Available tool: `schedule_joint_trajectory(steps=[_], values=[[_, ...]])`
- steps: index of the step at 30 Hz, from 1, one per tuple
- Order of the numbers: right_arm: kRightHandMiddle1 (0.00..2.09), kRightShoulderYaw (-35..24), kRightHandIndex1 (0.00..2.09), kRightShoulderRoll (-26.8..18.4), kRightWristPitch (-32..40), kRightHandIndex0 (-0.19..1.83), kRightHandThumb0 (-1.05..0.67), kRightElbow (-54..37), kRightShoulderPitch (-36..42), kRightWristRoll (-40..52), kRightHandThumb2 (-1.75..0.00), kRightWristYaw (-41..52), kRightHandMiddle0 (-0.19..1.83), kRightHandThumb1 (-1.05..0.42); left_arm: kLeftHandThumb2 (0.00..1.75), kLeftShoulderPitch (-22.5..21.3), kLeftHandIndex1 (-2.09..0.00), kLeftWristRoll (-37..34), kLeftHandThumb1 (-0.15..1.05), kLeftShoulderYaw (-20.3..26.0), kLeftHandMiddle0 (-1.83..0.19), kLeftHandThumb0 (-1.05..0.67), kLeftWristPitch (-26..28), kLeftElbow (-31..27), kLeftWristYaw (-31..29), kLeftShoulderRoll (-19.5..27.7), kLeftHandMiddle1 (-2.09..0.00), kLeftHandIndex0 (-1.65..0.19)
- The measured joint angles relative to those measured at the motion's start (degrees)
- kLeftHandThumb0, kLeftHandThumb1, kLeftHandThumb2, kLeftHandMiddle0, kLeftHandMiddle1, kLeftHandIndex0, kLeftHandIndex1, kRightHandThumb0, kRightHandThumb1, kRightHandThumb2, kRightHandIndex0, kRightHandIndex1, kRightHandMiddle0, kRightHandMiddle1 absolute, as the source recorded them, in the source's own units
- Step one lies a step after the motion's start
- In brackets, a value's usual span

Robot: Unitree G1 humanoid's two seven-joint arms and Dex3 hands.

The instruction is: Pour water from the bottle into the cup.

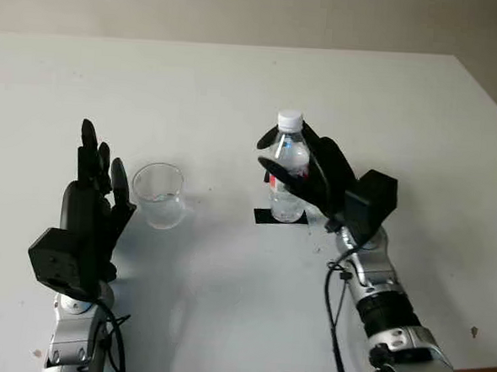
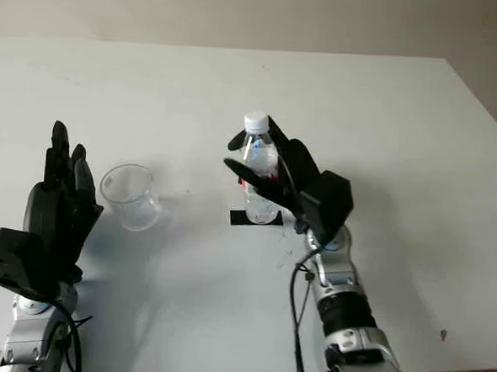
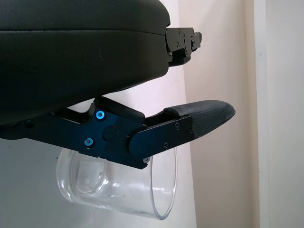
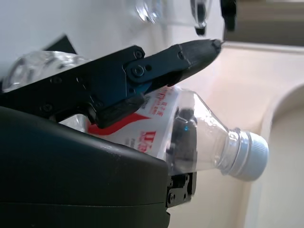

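Note:
A clear water bottle (image 1: 292, 197) with a white cap (image 1: 290, 119) and a red label stands upright on a black square mark (image 1: 264, 216) near the table's middle. My right hand (image 1: 283, 153) is wrapped around its upper body from the right, fingers curled across the front. In the right wrist view the fingers (image 4: 156, 66) lie against the bottle (image 4: 209, 140). A clear plastic cup (image 1: 158, 194) stands upright left of the bottle with a little water in its bottom. My left hand (image 1: 98, 164) is open, held up just left of the cup (image 3: 118, 190), apart from it.
The white table (image 1: 238, 84) stretches far back behind both objects. Its right edge (image 1: 490, 100) runs diagonally at the upper right, and its front edge is near the arms' bases. A cable hangs along the right forearm (image 1: 377, 287).

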Motion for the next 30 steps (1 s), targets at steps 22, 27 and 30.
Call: schedule_joint_trajectory(steps=[22, 27, 30], values=[[0.0, 0.6, 0.0, -2.4, 5.2, -0.19, -0.81, -10.6, 10.4, 1.8, -0.05, 2.5, -0.19, -0.94, 0.68, 0.0, 0.0, -0.3, 1.05, 0.0, 0.19, -0.7, 0.3, 0.0, -0.6, 0.2, -0.28, 0.11], [0.0, -0.8, 0.0, -1.5, 3.8, -0.19, -0.83, -8.2, 10.5, 3.8, -0.06, 2.0, -0.19, -0.95, 0.68, 0.0, 0.0, -0.5, 1.05, 0.0, 0.19, -0.7, 0.3, 0.0, -0.8, 0.2, -0.28, 0.11], [0.0, -1.6, 0.0, -0.8, 3.1, -0.19, -0.87, -5.9, 10.4, 4.2, -0.05, 1.2, -0.19, -0.95, 0.69, 0.0, 0.0, -0.5, 1.05, 0.0, 0.19, -0.7, 0.3, 0.0, -0.9, 0.2, -0.29, 0.11]])
